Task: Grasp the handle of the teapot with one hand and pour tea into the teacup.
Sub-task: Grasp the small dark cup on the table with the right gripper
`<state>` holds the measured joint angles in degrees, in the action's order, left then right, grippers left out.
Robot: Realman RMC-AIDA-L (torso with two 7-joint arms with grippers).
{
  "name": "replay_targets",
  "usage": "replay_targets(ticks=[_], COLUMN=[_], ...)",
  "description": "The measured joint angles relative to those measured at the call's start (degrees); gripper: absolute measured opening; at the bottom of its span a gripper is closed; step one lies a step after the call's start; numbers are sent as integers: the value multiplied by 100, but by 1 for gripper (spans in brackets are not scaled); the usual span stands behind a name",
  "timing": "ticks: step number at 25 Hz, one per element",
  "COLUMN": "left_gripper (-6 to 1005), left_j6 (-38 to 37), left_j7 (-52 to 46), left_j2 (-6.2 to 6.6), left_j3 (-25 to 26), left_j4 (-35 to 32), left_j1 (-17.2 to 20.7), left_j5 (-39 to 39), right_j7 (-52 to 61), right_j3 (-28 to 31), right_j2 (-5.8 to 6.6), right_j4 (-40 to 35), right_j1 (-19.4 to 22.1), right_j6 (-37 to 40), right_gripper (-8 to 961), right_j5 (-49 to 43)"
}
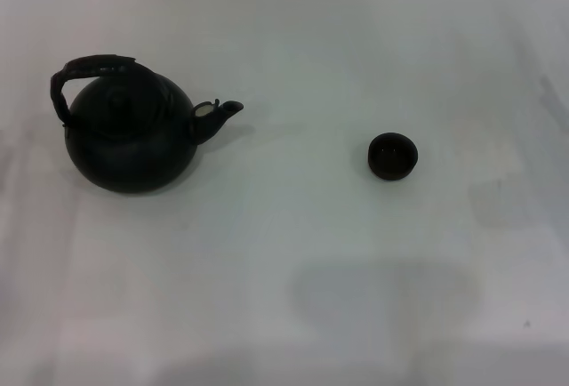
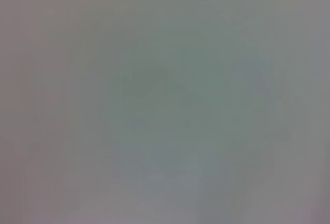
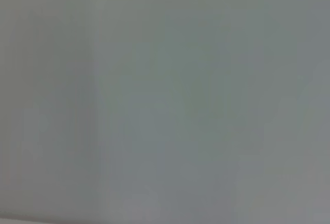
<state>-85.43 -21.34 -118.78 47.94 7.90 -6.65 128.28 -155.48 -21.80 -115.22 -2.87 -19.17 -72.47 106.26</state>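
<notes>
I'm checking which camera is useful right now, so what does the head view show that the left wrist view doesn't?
Only the head view shows the teapot standing upright on the robot's left, its handle arched over the lid and its spout pointing toward the teacup, which sits apart on the right. Only the left wrist view: nothing distinct, just a plain pale surface. Both share that pale table surface, and neither shows a claw.

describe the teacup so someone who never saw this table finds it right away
On the white table, start at the big black teapot on the robot's left and follow its spout across to the right. The teacup stands alone there: tiny, round, black, with no handle.
</notes>
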Motion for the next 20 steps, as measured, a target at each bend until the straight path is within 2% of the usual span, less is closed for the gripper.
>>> replay_targets(ticks=[5,13,20], left_gripper=[878,877,877], left_j6=[-6,-336,-416], left_j7=[38,34,157], left_j2=[9,30,-2], left_j3=[-320,-358,-338], left_j4=[-172,-352,-372], left_j1=[-110,-98,-29], left_j5=[31,138,139], right_j7=[0,0,0], right_j3=[3,25,33], right_j2=[0,0,0], right_j4=[46,113,121], right_j1=[22,37,29], right_j6=[12,32,50], right_gripper=[841,842,842], right_j5=[-1,0,12])
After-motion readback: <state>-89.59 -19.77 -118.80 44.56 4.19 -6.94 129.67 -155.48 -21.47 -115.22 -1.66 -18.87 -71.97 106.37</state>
